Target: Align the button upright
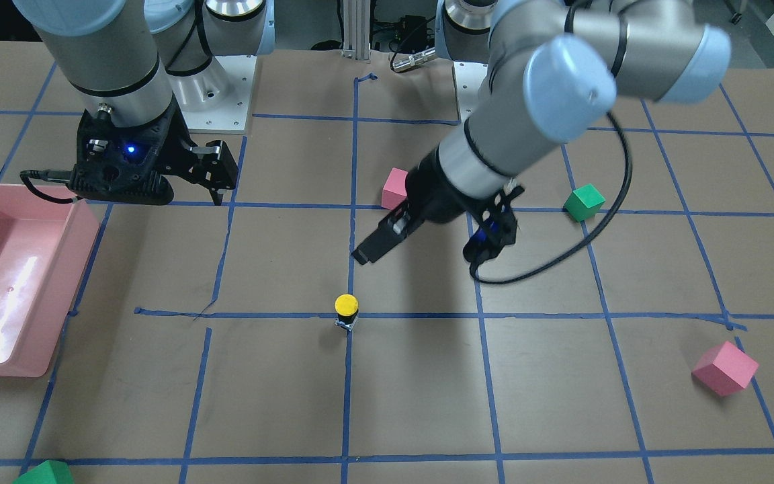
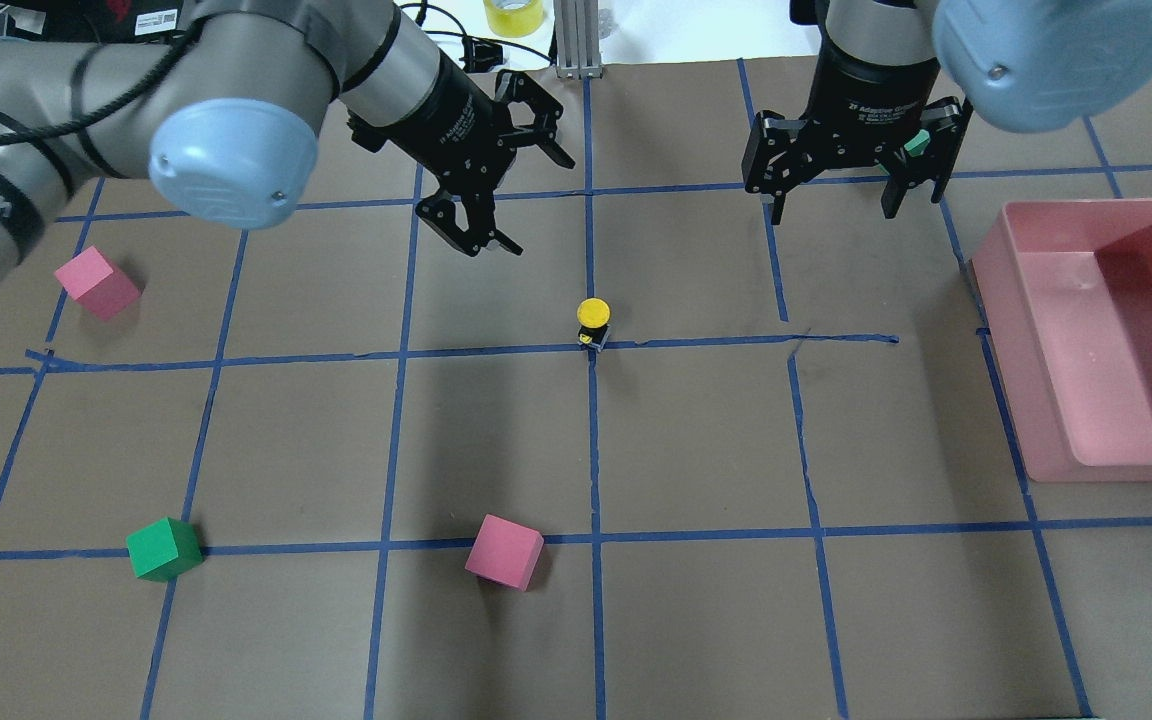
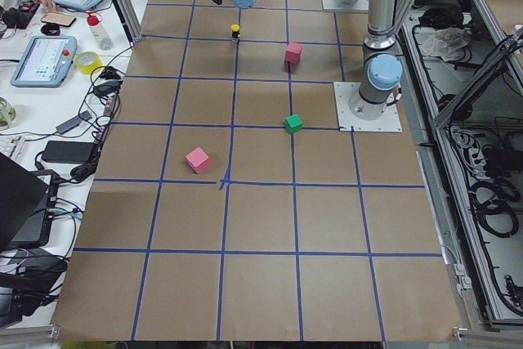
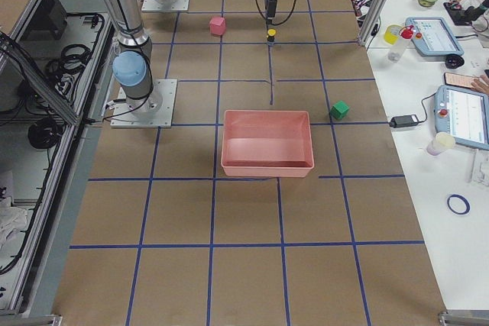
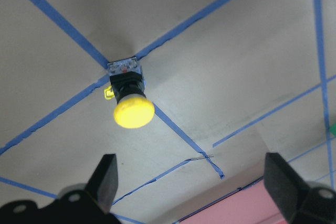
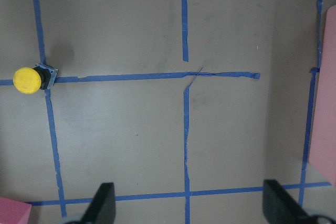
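Note:
The button (image 2: 592, 318), with a yellow mushroom cap, black body and whitish base, stands upright on a blue tape crossing near the table's middle. It also shows in the front view (image 1: 346, 309), the left wrist view (image 5: 131, 103) and the right wrist view (image 6: 29, 78). My left gripper (image 2: 542, 206) is open and empty, raised above the table roughly over the button; its fingers (image 5: 105, 179) frame the button from a distance. My right gripper (image 2: 831, 212) is open and empty, hanging above the table to the far right of the button.
A pink bin (image 2: 1011, 370) sits at the right. Pink cubes (image 2: 96, 283) (image 2: 504, 551) and a green cube (image 2: 164, 548) lie on the left and near side. Another green cube (image 2: 916, 142) is partly hidden behind the right gripper.

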Controlling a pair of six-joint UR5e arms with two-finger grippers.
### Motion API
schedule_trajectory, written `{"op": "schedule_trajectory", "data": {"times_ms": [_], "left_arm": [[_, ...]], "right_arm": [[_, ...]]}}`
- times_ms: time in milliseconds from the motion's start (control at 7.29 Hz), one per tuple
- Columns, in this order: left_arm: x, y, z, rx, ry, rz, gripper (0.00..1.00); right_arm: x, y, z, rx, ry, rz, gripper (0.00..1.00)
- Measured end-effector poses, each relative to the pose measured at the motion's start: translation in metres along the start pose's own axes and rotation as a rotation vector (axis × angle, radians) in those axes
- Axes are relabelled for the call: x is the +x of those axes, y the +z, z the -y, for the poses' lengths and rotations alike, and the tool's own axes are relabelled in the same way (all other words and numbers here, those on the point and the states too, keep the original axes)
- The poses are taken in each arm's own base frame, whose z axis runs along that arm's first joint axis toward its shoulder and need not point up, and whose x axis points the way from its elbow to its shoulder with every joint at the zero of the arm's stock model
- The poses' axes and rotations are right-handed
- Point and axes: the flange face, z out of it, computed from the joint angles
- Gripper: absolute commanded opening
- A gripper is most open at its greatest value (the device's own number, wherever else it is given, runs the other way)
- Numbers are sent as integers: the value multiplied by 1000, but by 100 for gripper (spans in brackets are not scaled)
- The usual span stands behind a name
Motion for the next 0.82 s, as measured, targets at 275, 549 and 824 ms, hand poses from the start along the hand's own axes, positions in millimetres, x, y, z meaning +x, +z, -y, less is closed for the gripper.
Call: {"op": "schedule_trajectory", "data": {"times_ms": [275,549,824], "left_arm": [[-22,-43,-29,114,243,63,100],[-41,-59,-29,206,715,210,100],[-57,-82,-4,247,1080,372,100]], "right_arm": [[4,-22,-22,15,6,11,100],[5,-29,-29,27,-30,18,100],[5,-29,-30,33,-45,20,100]]}}
